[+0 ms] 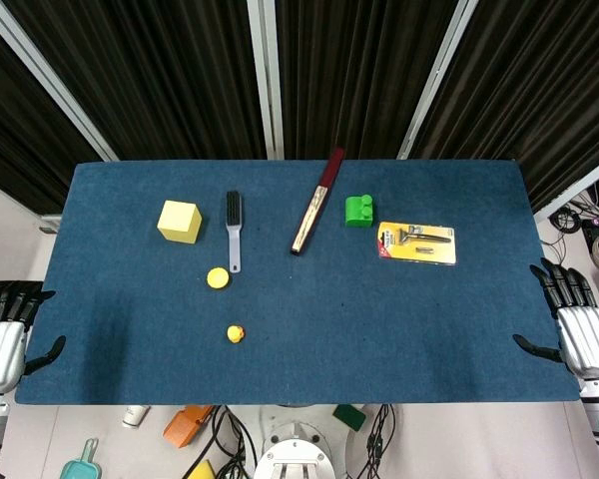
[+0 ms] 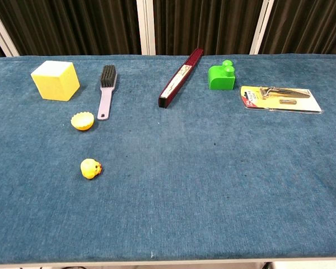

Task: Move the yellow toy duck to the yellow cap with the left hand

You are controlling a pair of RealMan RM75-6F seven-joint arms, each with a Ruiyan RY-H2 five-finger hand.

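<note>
Blue counter (image 1: 379, 319) spans between both robot hands. Left robot hand (image 1: 2, 339) at counter's left edge, fingers spread, grasping nothing. Right robot hand (image 1: 577, 327) at right edge, likewise released. Yellow cap (image 1: 218, 278) well right of left robot hand. Yellow toy duck (image 1: 236, 334) just nearer than cap, apart from it, untouched.

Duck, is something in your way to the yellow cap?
Nothing visible. Bare blue cloth lies between the yellow toy duck and the yellow cap. The brush sits just past the cap, slightly to its right. The left hand waits open at the table edge.
</note>
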